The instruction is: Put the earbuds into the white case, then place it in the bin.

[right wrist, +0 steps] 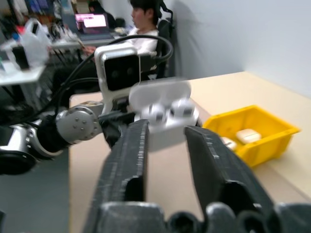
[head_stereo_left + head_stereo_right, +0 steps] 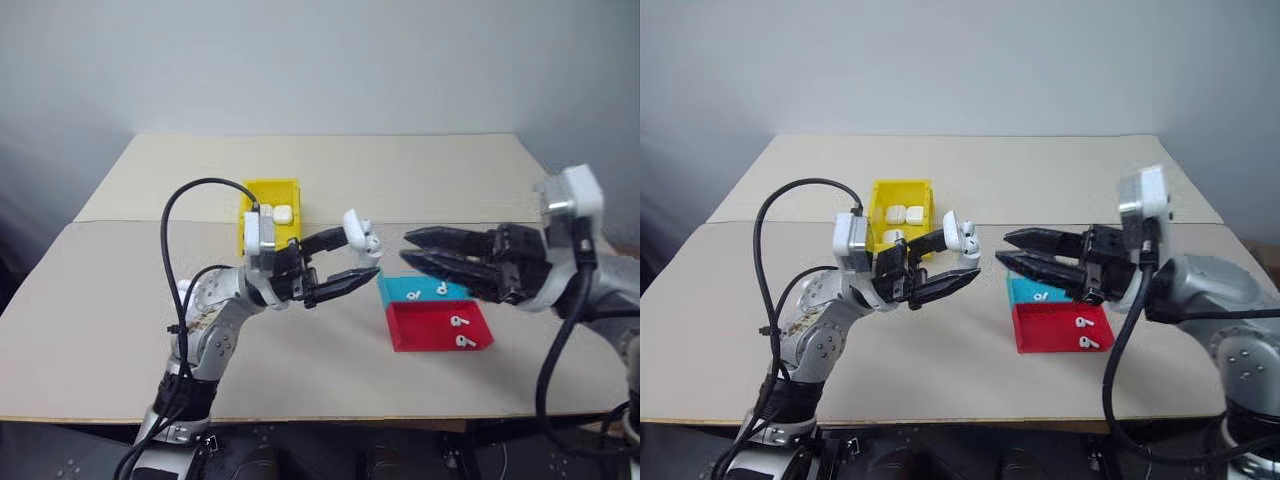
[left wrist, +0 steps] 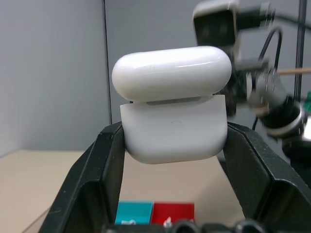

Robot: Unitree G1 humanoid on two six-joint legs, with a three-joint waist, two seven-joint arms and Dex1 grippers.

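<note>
My left gripper [image 2: 362,255] is shut on the white case [image 2: 360,233], held above the table with its lid flipped open. In the right wrist view the case [image 1: 165,109] has two earbuds [image 1: 155,111] seated inside it. My right gripper [image 2: 405,248] points at the case from the right, a short gap away. Its fingers stand slightly apart and hold nothing. The yellow bin [image 2: 272,183] sits on the table behind my left gripper with other white cases [image 2: 282,213] in it. More earbuds [image 2: 459,322] lie loose in the trays.
A teal tray [image 2: 420,290] and a red tray [image 2: 440,330] sit side by side under my right gripper, each with two earbuds. Black cables loop off both arms. The table's front edge is close. A person [image 1: 141,19] sits at a desk far behind.
</note>
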